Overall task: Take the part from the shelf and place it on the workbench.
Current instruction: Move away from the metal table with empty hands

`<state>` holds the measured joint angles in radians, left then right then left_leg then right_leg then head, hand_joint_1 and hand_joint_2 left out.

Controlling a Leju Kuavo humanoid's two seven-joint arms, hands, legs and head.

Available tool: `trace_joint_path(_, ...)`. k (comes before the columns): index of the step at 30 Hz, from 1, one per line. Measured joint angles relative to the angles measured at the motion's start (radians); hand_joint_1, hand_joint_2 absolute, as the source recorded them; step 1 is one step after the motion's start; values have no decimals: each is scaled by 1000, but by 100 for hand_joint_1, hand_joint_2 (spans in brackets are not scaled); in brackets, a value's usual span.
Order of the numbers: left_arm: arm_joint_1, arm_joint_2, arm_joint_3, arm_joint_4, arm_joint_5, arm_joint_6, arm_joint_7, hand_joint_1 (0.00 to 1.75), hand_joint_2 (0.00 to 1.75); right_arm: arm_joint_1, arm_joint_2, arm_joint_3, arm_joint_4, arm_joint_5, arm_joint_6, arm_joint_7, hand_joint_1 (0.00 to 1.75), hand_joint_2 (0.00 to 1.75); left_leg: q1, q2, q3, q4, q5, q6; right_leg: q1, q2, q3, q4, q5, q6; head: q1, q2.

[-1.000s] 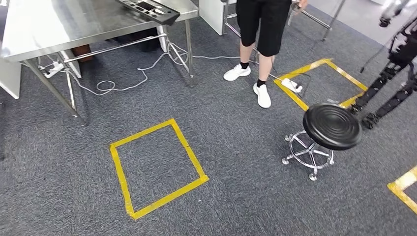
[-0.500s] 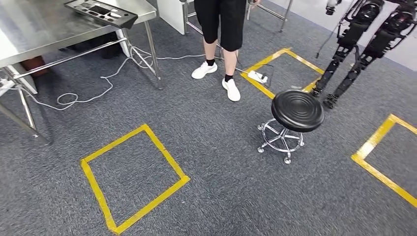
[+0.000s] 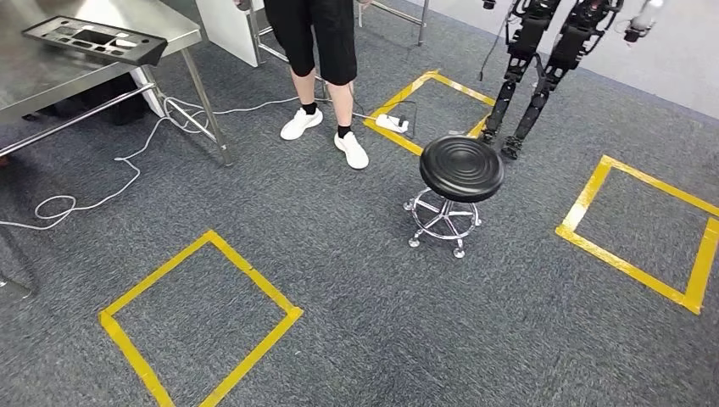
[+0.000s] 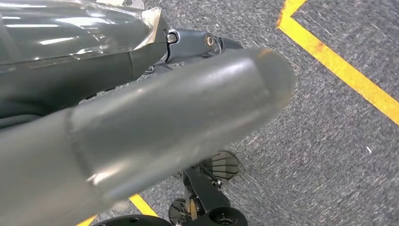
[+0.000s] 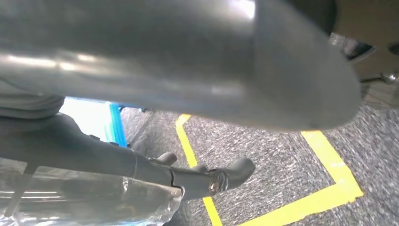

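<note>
A flat black part (image 3: 95,39) with cut-out openings lies on the steel workbench (image 3: 34,80) at the upper left of the head view; a person in black shorts (image 3: 315,51) stands at top centre, a black round stool (image 3: 461,168) just right of centre, another robot's legs (image 3: 534,72) at upper right; yellow tape squares (image 3: 199,318) mark the grey carpet (image 3: 407,322). The left hand (image 4: 155,113) and right hand (image 5: 179,61) show as blurred grey thumbs in the wrist views; I cannot tell whether either grasps anything.

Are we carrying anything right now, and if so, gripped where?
Nothing held, as far as the wrist views show: in both the left hand and the right hand, bare carpet shows between thumb and fingers.
</note>
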<state>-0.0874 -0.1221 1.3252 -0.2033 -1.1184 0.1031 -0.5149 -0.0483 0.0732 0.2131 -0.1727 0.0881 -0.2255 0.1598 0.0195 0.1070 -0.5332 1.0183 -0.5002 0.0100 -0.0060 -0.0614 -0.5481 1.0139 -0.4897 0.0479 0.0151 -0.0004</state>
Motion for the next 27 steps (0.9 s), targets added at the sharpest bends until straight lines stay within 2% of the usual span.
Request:
trace_joint_path(1,-2,0,-1,0,-2,3,3,0,0,1,0,0,0,0,1,0,0,0,1,9,5,-2,-1,-7,3,9,-2,-2,3,-8,-1,0)
trace_joint_path(2,-4,0,-3,0,-5,6,7,0,0,2,0,-1,0,-1,2,0,0,0,3,9,8,-2,-3,-13,-5,20,0,-5,6,-17,-2,0)
trace_joint_path(3,-6,0,-4,0,-5,8,10,0,0,3,0,-1,0,0,5,0,0,0,6,-7,6,8,-14,-19,-12,30,3,-8,9,-24,-5,0)
trace_joint_path(4,-7,0,-4,0,-5,10,12,0,0,4,1,-1,0,0,7,0,0,0,8,-32,-4,35,-36,-24,-19,39,5,-10,14,-34,-7,0)
trace_joint_path(5,-6,0,-4,0,-5,12,15,0,0,4,2,-1,0,0,9,0,0,0,11,-62,-24,81,-67,-27,-24,49,6,-11,17,-41,-9,0)
trace_joint_path(6,-4,-1,-4,0,-5,12,17,0,0,3,3,-1,0,0,10,-1,0,0,10,-87,-51,143,-103,-29,-20,59,4,-11,19,-46,-11,0)
trace_joint_path(7,-2,-1,-4,0,-5,13,19,0,0,3,4,-1,0,0,10,-2,0,0,10,-99,-79,205,-132,-29,-17,70,2,-10,20,-50,-11,0)
trace_joint_path(8,-1,-1,-4,0,-5,13,21,0,0,4,4,-1,0,1,10,-3,0,0,10,-104,-100,248,-145,-30,-15,82,1,-10,21,-51,-11,0)
trace_joint_path(9,0,-2,-4,0,-5,13,22,0,0,5,5,-1,0,1,10,-5,0,0,10,-106,-106,259,-137,-30,-13,95,1,-9,21,-51,-11,0)
trace_joint_path(10,0,-2,-4,0,-5,13,23,0,0,6,5,-1,0,1,10,-6,0,0,11,-108,-95,234,-111,-29,-13,109,2,-7,21,-50,-11,0)
trace_joint_path(11,0,-2,-4,0,-5,13,24,0,0,7,5,-1,0,1,10,-8,0,0,12,-117,-71,181,-74,-28,-13,122,3,-5,20,-50,-11,0)
trace_joint_path(13,1,-2,-4,0,-6,13,25,0,0,5,6,-1,0,1,10,-12,0,0,16,-161,-22,68,-23,-23,-8,146,-2,2,20,-45,-11,0)
trace_joint_path(14,1,-2,-4,0,-7,13,27,0,0,3,7,-1,0,1,10,-15,0,0,17,-177,-9,34,-15,-19,-7,156,-7,5,21,-40,-11,0)
trace_joint_path(15,1,-2,-5,0,-8,13,29,0,0,3,8,-1,0,1,10,-17,0,0,15,-184,-4,20,-17,-14,-5,167,-15,6,23,-33,-11,0)
trace_joint_path(17,0,-3,-5,0,-9,14,31,0,0,5,7,-1,0,1,10,-18,0,0,11,-162,-3,13,-14,-1,-6,183,-30,7,27,-19,-10,0)
trace_joint_path(18,-1,-4,-5,0,-9,14,31,0,0,6,7,-1,1,1,10,-18,0,0,10,-151,-2,10,-11,7,-5,171,-38,15,24,-15,-10,0)
trace_joint_path(19,-2,-5,-6,0,-9,14,31,0,0,7,7,-1,1,1,10,-18,0,0,11,-137,-2,6,-8,15,-4,149,-53,40,11,-14,-7,0)
trace_joint_path(21,-2,-6,-6,0,-10,18,31,0,0,5,7,-1,1,1,11,-18,0,0,10,-109,-3,3,-6,25,-5,95,-107,145,-40,-19,-1,0)
trace_joint_path(23,-1,-6,-5,0,-9,23,32,0,0,4,7,-1,1,1,12,-18,0,0,8,-79,-5,3,-7,28,-8,78,-165,263,-84,-20,2,0)
trace_joint_path(24,-1,-6,-5,0,-10,25,32,0,0,4,7,-1,1,1,12,-18,0,0,8,-65,-6,3,-7,28,-10,75,-174,285,-87,-15,2,0)
trace_joint_path(25,-1,-6,-6,0,-11,27,33,0,0,5,6,-2,1,1,12,-18,0,0,9,-52,-5,4,-8,26,-13,71,-161,266,-75,-6,2,0)
trace_joint_path(26,-1,-7,-6,0,-13,28,34,0,0,6,5,-2,1,1,12,-18,0,0,9,-41,-4,4,-9,24,-16,61,-130,213,-53,3,2,0)
trace_joint_path(27,-1,-7,-6,0,-15,28,35,0,0,5,4,-2,1,1,13,-18,0,0,9,-30,-1,4,-11,20,-18,36,-89,142,-30,11,3,0)
